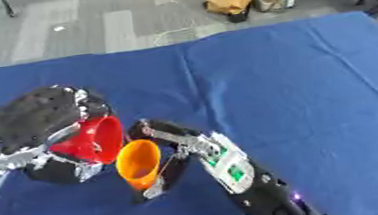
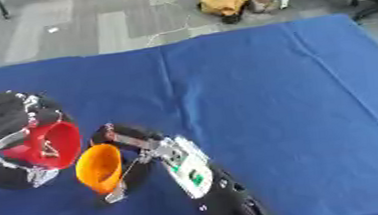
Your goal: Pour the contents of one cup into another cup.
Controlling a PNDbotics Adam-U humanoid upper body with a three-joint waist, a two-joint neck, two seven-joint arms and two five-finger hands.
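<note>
Red plastic cup [image 1: 97,139] gripped in curled left hand [image 1: 40,125], tipped on its side, mouth facing orange plastic cup [image 1: 138,163] pinched by right hand [image 1: 175,151], roughly upright. Rims nearly touching above blue-clothed bench [image 1: 295,83]. Contents not visible. Pour judged in progress; righting the red cup and setting down both cups left.

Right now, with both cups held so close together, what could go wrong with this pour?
1. The left hand holds the red cup tipped on its side, its mouth beside the orange cup rather than above it; anything inside may land on the blue tablecloth.
2. The right hand holds the orange cup roughly upright, but it might catch little.
3. The rims look almost touching; a bump could shift either cup.
</note>
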